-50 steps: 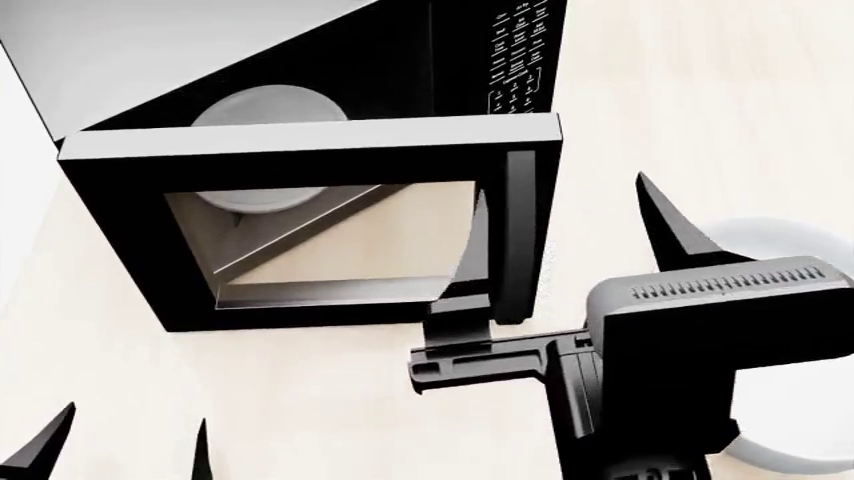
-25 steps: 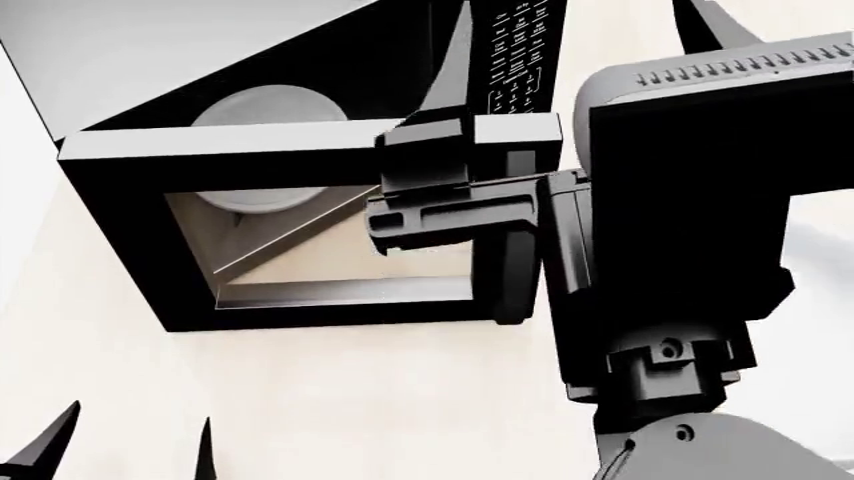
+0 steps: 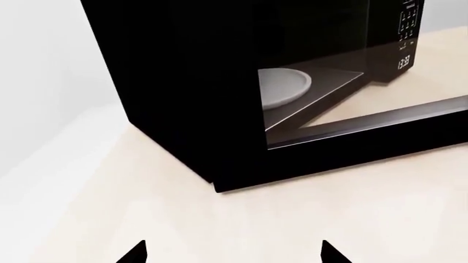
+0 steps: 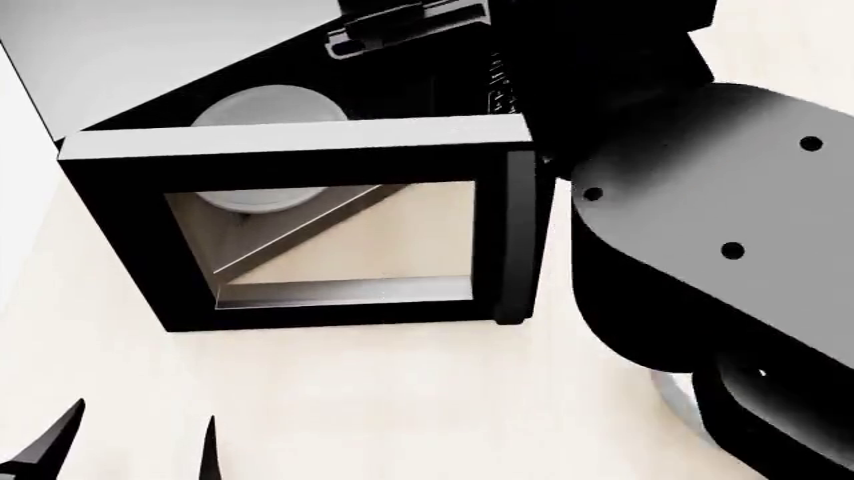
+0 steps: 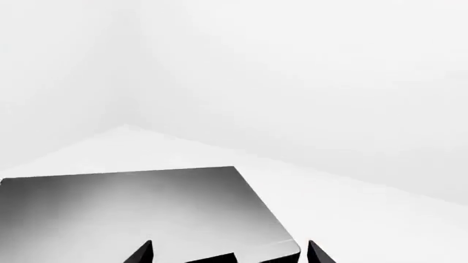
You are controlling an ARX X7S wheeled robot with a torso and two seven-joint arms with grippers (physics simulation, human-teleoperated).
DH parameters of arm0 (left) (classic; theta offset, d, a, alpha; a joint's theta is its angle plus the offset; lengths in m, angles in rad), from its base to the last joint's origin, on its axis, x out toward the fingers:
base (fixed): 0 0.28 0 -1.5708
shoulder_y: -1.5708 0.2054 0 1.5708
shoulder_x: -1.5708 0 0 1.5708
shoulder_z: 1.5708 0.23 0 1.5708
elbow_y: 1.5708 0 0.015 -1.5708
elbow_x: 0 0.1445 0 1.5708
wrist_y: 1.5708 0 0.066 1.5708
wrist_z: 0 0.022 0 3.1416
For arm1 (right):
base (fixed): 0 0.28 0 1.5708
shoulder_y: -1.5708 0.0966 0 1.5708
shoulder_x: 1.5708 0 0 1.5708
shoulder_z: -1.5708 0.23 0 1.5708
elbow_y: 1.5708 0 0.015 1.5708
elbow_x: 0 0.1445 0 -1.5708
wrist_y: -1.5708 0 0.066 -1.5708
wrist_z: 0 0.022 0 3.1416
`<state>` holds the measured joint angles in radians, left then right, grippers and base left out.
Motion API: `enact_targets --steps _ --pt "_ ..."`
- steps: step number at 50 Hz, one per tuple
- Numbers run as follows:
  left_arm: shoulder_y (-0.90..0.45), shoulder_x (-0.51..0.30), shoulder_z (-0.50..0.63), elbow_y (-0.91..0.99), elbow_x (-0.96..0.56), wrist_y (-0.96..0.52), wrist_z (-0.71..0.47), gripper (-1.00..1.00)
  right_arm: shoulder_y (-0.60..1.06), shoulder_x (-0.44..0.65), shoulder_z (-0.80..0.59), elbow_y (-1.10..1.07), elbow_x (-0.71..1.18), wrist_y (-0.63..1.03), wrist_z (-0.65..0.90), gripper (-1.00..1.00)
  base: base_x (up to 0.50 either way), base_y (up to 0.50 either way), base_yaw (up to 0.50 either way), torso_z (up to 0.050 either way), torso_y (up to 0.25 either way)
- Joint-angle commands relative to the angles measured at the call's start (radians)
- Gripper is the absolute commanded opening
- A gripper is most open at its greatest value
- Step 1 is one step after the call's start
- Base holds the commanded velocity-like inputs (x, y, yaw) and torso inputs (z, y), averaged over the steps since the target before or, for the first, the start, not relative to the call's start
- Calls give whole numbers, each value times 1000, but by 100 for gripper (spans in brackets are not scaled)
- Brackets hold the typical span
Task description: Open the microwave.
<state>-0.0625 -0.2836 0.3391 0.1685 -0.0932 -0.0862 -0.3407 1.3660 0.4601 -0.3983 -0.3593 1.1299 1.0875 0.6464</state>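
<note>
The microwave [image 4: 120, 60] is a black box with a grey top, and its glass-windowed door [image 4: 120, 230] stands swung open toward me. The vertical bar handle [image 4: 519, 240] is on the door's right edge. The round white turntable plate [image 4: 267, 105] shows inside. The left wrist view shows the microwave's side [image 3: 183, 82], the plate [image 3: 281, 87] and the keypad with clock [image 3: 404, 38]. My right gripper [image 5: 229, 253] is open and empty above the grey top [image 5: 146, 213]. My right arm [image 4: 694, 230] hides the keypad in the head view. My left gripper [image 4: 134, 445] is open and empty, low in front of the door.
The microwave stands on a pale wooden counter [image 4: 374, 400] against a white wall [image 5: 292, 82]. A white round dish [image 4: 674, 400] peeks out under my right arm at the right.
My right arm has risen from beside the door handle up and back over the microwave's top. The door and my left gripper have not moved.
</note>
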Motion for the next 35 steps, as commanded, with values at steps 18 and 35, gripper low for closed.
enact_targets --steps 18,35 --pt "-8 -8 6 1 -8 0 -7 100 302 -99 -113 576 59 224 -136 100 0 0 0 0 0" --pt "-13 -9 10 -18 -13 8 -10 100 375 -173 -273 921 -111 103 -347 100 0 0 0 0 0"
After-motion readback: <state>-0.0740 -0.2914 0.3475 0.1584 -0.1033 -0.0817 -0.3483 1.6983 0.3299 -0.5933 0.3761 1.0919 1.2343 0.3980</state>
